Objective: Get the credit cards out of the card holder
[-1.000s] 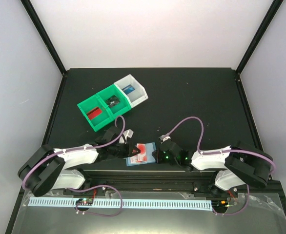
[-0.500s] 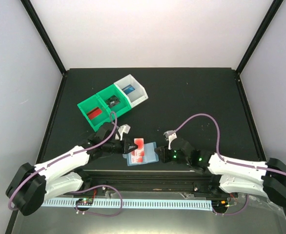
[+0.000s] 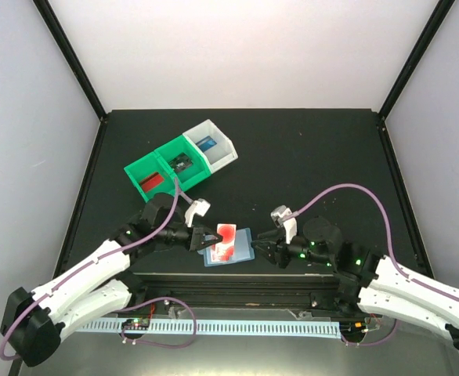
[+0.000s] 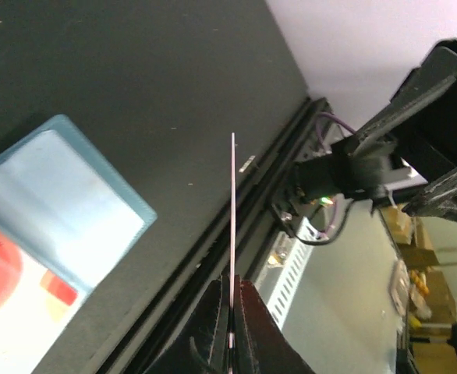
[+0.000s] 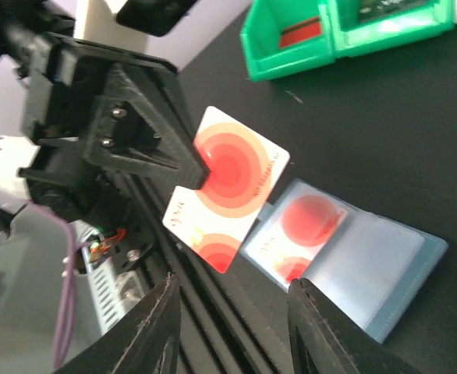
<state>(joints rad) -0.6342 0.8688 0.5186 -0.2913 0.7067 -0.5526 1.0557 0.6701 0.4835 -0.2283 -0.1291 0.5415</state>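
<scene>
The pale blue card holder [image 3: 237,252] lies open on the black table near the front edge. My left gripper [image 3: 211,238] is shut on a red card with a round mark [image 3: 226,232] and holds it just above the holder's left side. In the left wrist view the card [image 4: 232,226] shows edge-on between the shut jaws [image 4: 232,312], with the holder [image 4: 72,202] to the left. In the right wrist view the held card [image 5: 228,183] hangs over the holder [image 5: 384,265], which holds another red-marked card [image 5: 306,230]. My right gripper [image 3: 262,249] is open and empty, just right of the holder.
A green two-compartment bin [image 3: 153,191] and a white bin [image 3: 222,153] stand behind the left arm; they hold a red card [image 3: 151,182], a black card [image 3: 181,163] and a blue card [image 3: 207,144]. A black rail [image 3: 237,280] runs along the front edge.
My left gripper has pulled the red card up and out of the holder. Both arms have stretched forward; the right gripper has drawn slightly to the right of the holder.
</scene>
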